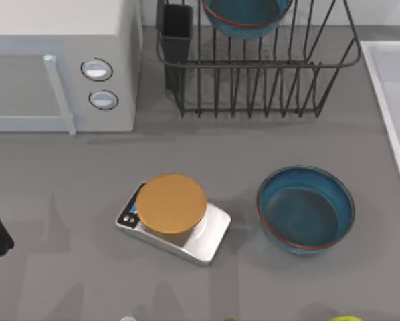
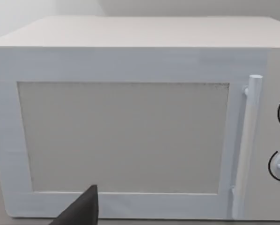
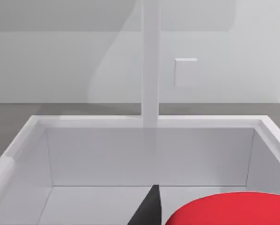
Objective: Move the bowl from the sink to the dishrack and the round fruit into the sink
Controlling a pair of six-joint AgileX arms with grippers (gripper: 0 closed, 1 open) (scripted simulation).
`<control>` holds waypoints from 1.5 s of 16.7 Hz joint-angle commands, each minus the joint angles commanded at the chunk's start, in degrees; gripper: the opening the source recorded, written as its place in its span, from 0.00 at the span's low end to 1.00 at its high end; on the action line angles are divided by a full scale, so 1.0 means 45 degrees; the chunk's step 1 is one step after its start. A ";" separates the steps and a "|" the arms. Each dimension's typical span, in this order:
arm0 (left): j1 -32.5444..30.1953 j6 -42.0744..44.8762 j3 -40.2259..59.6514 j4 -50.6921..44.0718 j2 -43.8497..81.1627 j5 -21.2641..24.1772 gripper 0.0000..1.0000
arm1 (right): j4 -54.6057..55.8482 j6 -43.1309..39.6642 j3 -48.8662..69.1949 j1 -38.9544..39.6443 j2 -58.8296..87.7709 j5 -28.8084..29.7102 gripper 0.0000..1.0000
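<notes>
- Fruit (image 3: 229, 210), red, hangs just above the sink (image 3: 144, 123) in the right wrist view, close under the right hand (image 3: 151, 206); it looks pinched there, though the grip cannot be told for sure.
- One bowl (image 1: 245, 15) sits in the dishrack (image 1: 253, 67) at the surface's far edge; another bowl (image 1: 306, 208) rests on the surface near the right edge.
- Left hand (image 2: 81, 211) faces the microwave (image 2: 130, 117), parked; whether it is spread cannot be told.
- Step in hand, by judgement: dropping fruit into sink; next move calls for spreading the fingers.

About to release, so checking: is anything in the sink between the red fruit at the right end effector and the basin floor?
Nothing visible. In the right wrist view the small bright red round fruit sits close under the camera, above the pale white-grey rectangular sink, whose walls and visible floor look bare. The floor directly beneath the fruit is hidden.
</notes>
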 joint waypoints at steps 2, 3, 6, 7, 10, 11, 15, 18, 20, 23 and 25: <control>0.0000 0.0000 0.0000 0.0000 0.0000 0.0000 1.00 | 0.0000 0.0000 0.0000 0.0000 0.0000 0.0000 0.23; 0.0000 0.0000 0.0000 0.0000 0.0000 0.0000 1.00 | 0.0000 0.0000 0.0000 0.0000 0.0000 0.0000 0.30; 0.0000 0.0000 0.0000 0.0000 0.0000 0.0000 1.00 | 0.0000 0.0000 0.0000 0.0000 0.0000 0.0000 0.53; 0.0000 0.0000 0.0000 0.0000 0.0000 0.0000 1.00 | 0.0000 0.0000 0.0000 0.0000 0.0000 0.0000 0.60; 0.0000 0.0000 0.0000 0.0000 0.0000 0.0000 1.00 | 0.0000 0.0000 0.0000 0.0000 0.0000 0.0000 0.83; 0.0000 0.0000 0.0000 0.0000 0.0000 0.0000 1.00 | 0.0000 0.0000 0.0000 0.0000 0.0000 0.0000 0.90; 0.0000 0.0000 0.0000 0.0000 0.0000 0.0000 1.00 | 0.0000 0.0000 0.0000 0.0000 0.0000 0.0000 1.00; 0.0000 0.0000 0.0000 0.0000 0.0000 0.0000 1.00 | 0.0000 0.0000 0.0000 0.0000 0.0000 0.0000 1.00; 0.0000 0.0000 0.0000 0.0000 0.0000 0.0000 1.00 | 0.0000 0.0000 0.0000 0.0000 0.0000 0.0000 1.00; 0.0000 0.0000 0.0000 0.0000 0.0000 0.0000 1.00 | -0.0103 0.0000 -0.0020 0.0031 -0.0130 0.0030 1.00; 0.0000 0.0000 0.0000 0.0000 0.0000 0.0000 1.00 | -0.0627 -0.0001 -0.0185 0.0208 -0.0788 0.0195 1.00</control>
